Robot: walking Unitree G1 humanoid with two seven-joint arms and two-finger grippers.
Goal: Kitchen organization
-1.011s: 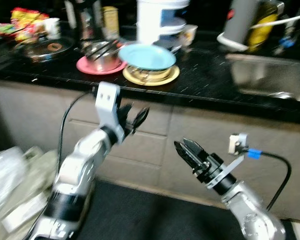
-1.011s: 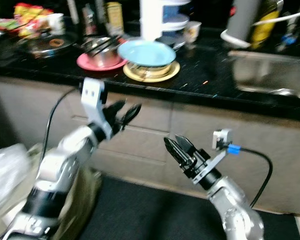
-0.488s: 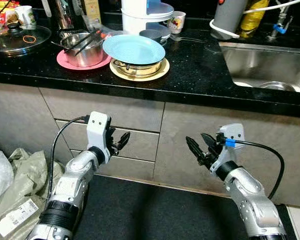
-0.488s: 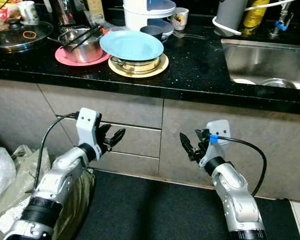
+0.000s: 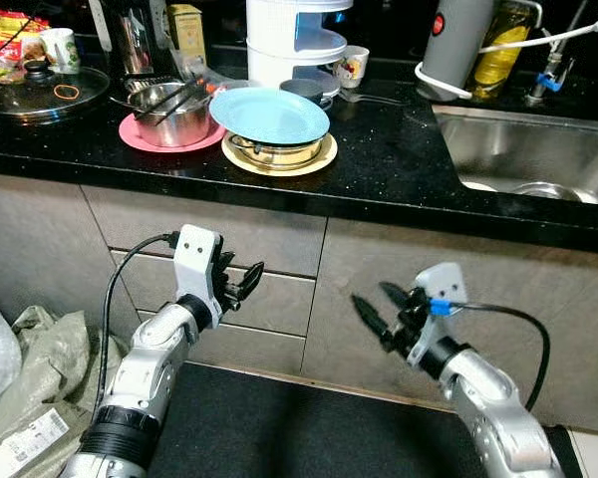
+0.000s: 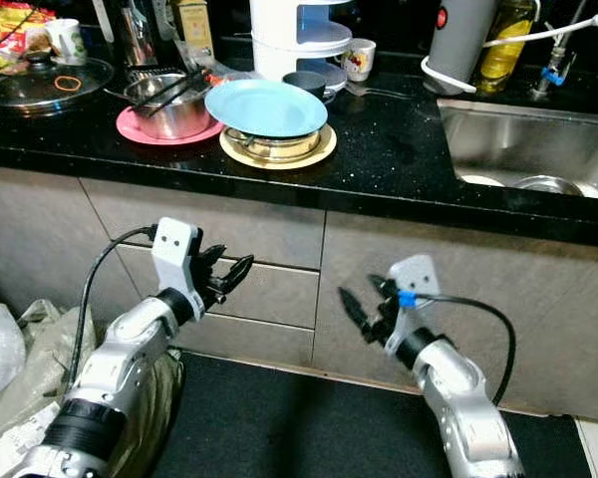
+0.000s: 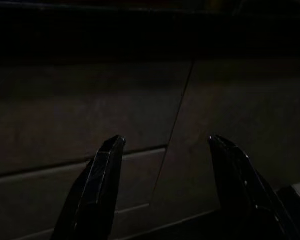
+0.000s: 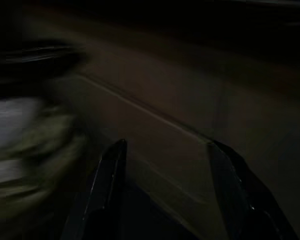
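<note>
On the black counter [image 5: 399,159] a light blue plate [image 5: 269,115] lies on top of a bowl that stands on a yellow plate [image 5: 279,159]. Beside it a steel pot [image 5: 169,100] with utensils in it sits on a pink plate [image 5: 145,141]. My left gripper [image 5: 243,281] is open in front of the grey drawer fronts [image 5: 279,289], below the counter edge. Over to the right, at about the same height, my right gripper [image 5: 375,303] is open before the cabinet door [image 5: 448,249]. Both hold nothing. In the dark left wrist view, the left gripper [image 7: 162,145] faces the cabinet seam.
A steel sink [image 5: 523,159] is set into the counter at the right. At the back stand a white tiered rack [image 5: 294,40], mugs, a grey jug [image 5: 456,40] and a yellow bottle [image 5: 500,50]. A glass lid [image 5: 40,95] lies far left. Bags [image 5: 25,349] sit on the floor beside a dark mat [image 5: 279,428].
The camera swung and steadied, and the blur has cleared. Both grippers hang lower below the counter edge than a second ago. The right gripper has shifted slightly left.
</note>
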